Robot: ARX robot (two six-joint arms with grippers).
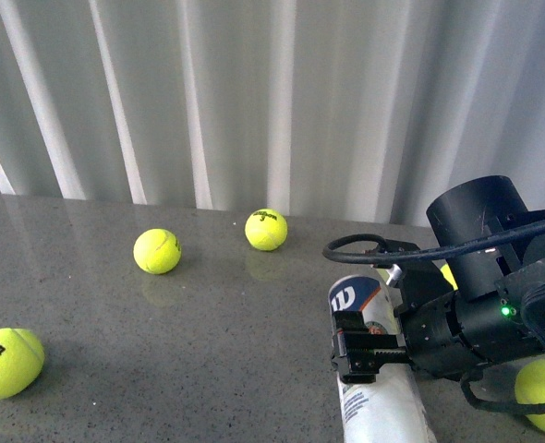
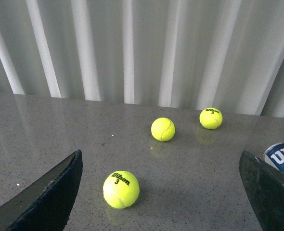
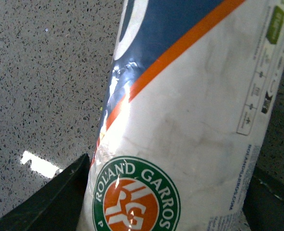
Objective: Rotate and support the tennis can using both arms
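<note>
Fingers, right point(image 3: 50, 202): flat black pads of the right gripper point(image 1: 365, 355), clenched across the tall clear plastic tennis can point(image 1: 376, 392) with its navy-and-white label and orange stripe. The can sits between them, pointing away from the robot over the grey speckled table point(image 1: 208, 369).
Fingers, left point(image 2: 45, 197): the left gripper point(image 2: 160, 159) is released, spread wide and grasping nothing. The can's navy end is just outside one finger.
Risk, slip: only one gripper bears the can, and its glossy, dented wall could turn or slide between the pads if it is rotated before the left fingers give support.
Risk, crush: squeezing harder would probably buckle the thin plastic.
Risk, collision: a round yellow felt tennis ball point(image 2: 121, 189) lies just ahead of the left fingers, so a low reach toward the can could knock it rolling.
Count, cans: one.
Count, grippers: two.
Count, balls: four certain; a yellow sliver behind the right arm is probably a fifth.
Beyond: one white ribbed wall point(image 1: 282, 92).
</note>
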